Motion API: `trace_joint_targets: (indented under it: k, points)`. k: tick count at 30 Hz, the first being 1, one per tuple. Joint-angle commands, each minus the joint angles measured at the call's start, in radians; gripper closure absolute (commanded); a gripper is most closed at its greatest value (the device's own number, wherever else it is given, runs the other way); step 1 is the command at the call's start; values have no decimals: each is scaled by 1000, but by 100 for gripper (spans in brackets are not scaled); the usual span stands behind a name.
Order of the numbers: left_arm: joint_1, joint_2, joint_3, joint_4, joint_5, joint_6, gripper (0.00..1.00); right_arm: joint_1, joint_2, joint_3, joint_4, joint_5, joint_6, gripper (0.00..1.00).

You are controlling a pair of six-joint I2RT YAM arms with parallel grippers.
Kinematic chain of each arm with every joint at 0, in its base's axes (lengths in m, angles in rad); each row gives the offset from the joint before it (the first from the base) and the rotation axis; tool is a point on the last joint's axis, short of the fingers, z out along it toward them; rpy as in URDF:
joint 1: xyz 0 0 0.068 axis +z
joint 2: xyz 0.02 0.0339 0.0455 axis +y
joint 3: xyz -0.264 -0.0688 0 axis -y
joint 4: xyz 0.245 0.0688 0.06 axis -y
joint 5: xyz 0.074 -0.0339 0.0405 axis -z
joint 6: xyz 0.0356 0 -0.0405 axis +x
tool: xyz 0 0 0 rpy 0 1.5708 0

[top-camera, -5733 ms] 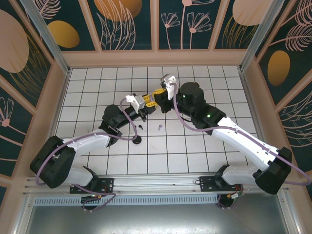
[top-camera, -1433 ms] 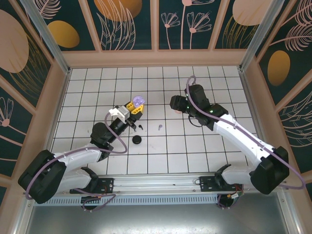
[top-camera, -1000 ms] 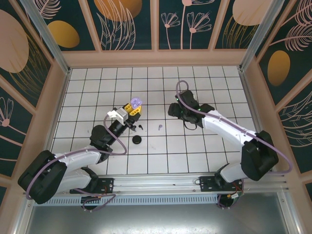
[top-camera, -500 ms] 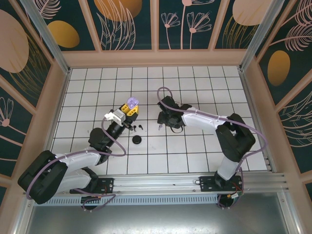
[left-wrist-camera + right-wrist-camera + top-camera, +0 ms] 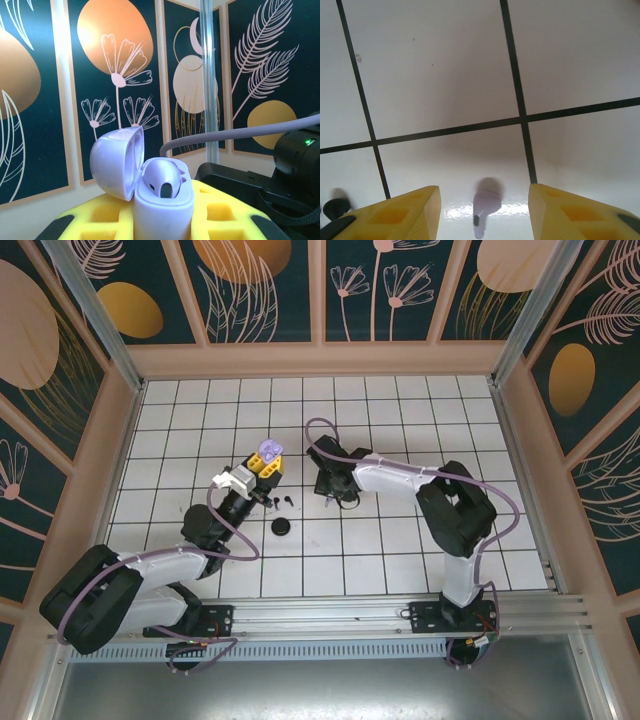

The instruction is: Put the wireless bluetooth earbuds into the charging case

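My left gripper [image 5: 267, 464] is shut on an open lilac charging case [image 5: 162, 207], held upright above the floor. The lid [image 5: 114, 162] is flipped back to the left, and one lilac earbud [image 5: 162, 179] sits in the case. In the top view the case [image 5: 270, 448] shows above the yellow fingers. A second lilac earbud [image 5: 484, 206] lies on a white tile between the yellow fingers [image 5: 395, 215] of my right gripper [image 5: 484, 216]. That gripper is open, with a clear gap on each side of the earbud. From above, my right gripper [image 5: 332, 488] points down at the floor.
Two small black earbuds [image 5: 280, 502] lie on the tiles between the grippers. One of them shows at the lower left of the right wrist view [image 5: 334, 207]. A round black case [image 5: 282, 527] sits just below them. A pink wall [image 5: 320, 360] bounds the tiled floor.
My right arm has come down over the loose lilac earbud. The left gripper has kept hold of the case, shifting only slightly left.
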Motion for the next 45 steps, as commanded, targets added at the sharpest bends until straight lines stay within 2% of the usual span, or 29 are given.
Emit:
trace_joint_targets:
  k: [1,16,35,45]
  points:
    - [-2,3,-12,71,-14,11,100,11,36,45,-58,17,12,52]
    - [8,5,-14,84,-10,8,100,24,102,86,-74,19,-2,61]
    - [17,26,-6,99,-7,-4,100,42,109,61,-70,10,-10,63]
    - [20,25,-2,97,-6,-12,100,41,122,76,-71,10,-71,71]
